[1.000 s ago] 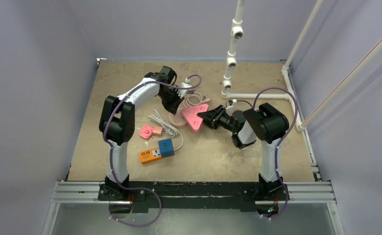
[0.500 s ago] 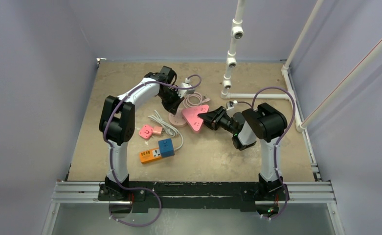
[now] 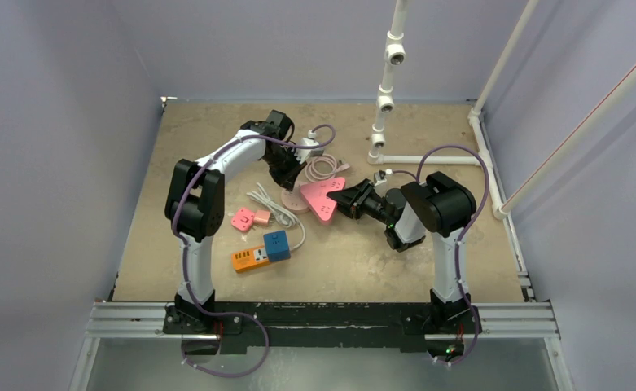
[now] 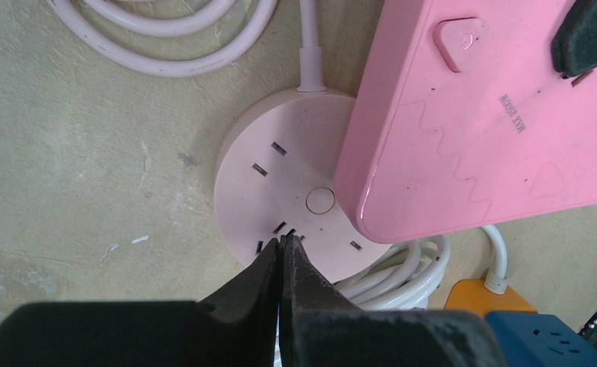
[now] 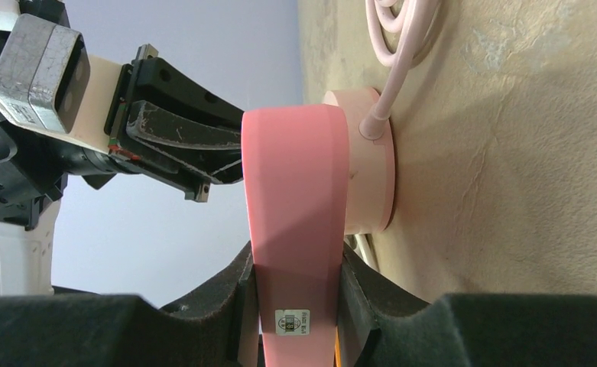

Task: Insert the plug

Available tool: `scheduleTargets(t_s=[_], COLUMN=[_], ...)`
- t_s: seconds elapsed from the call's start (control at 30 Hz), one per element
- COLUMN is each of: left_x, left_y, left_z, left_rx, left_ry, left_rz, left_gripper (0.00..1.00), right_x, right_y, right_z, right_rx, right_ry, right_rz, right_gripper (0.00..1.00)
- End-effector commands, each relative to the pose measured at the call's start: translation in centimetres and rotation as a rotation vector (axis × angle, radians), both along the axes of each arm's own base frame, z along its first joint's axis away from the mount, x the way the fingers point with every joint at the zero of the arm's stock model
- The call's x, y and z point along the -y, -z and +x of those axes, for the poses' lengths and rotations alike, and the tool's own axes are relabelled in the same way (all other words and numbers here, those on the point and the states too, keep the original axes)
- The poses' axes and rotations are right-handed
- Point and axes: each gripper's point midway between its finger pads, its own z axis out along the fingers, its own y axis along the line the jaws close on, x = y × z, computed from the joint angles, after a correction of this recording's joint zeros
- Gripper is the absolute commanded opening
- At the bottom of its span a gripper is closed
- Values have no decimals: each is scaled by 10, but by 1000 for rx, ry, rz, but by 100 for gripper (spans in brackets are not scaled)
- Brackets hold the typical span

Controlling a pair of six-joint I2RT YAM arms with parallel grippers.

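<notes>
Orange power strip (image 3: 250, 259) near the front of the tan surface (image 3: 355, 261) - blue cube socket (image 3: 277, 244) at its right end, small pink adapter (image 3: 243, 218) just behind. White pipe frame (image 3: 394, 55) far right.

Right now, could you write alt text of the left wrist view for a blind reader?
The left gripper, jaws shut, points at the near edge of a round pale pink socket. A pink power strip covers its right side.

The tan table (image 3: 363, 261) before me carries a round pale-pink socket (image 4: 280, 183) near centre, white cable (image 3: 267, 204) at nine o'clock (possibly two cords), and an orange-and-blue strip (image 3: 253, 257) at eight.
</notes>
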Motion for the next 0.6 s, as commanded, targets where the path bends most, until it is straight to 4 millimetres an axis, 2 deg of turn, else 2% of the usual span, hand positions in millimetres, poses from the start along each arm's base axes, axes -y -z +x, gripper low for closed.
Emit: scheduleTargets(t_s=[0.0, 0.23, 0.57], left_x=[-2, -2, -2], left_y=[-1, 0, -2], left_z=[0, -1, -3], left_rx=[1, -3, -14], left_ry=[-1, 0, 5], left_rz=[-1, 1, -1], left_gripper=[0, 0, 0], right_x=[1, 0, -3], right_y=[-17, -22, -5], right_z=[3, 5, 9], right_rx=[77, 100, 77], right_ry=[24, 27, 18], right_rz=[22, 34, 10], right_gripper=[0, 0, 0])
